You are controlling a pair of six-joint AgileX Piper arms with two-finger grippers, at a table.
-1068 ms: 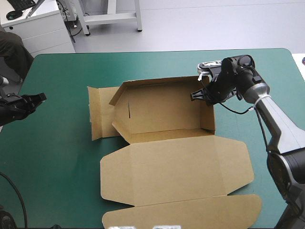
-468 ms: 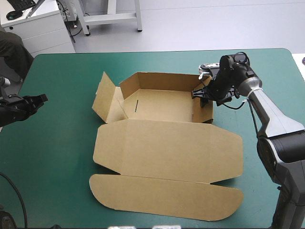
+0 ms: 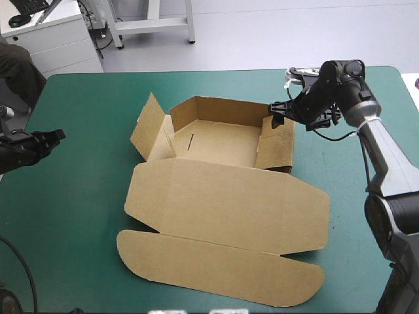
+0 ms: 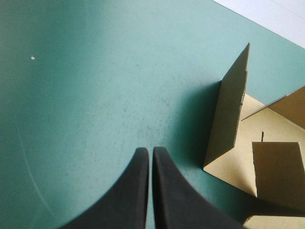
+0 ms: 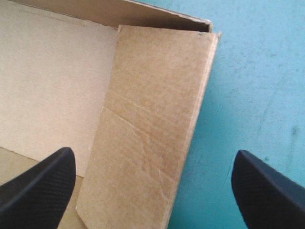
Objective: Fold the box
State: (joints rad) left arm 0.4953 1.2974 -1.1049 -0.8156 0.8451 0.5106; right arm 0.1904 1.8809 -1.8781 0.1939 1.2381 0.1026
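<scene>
Since the earlier frame the right claw [image 3: 277,114] has drawn back toward the far edge of the worktop [image 3: 78,222]. Meanwhile the brown box [image 3: 222,140] has swung slightly, and its lid [image 3: 229,203] lies flat toward the near edge. Right claw: fingers wide apart, straddling the raised right side wall [image 5: 147,138] with no grip on it. Left claw [image 3: 55,136]: fingers pressed together, empty, over the teal-green cover [image 4: 86,86], apart from the upright left flap [image 4: 231,109]. Box: an open tray at the worktop's centre, rear and side walls raised.
</scene>
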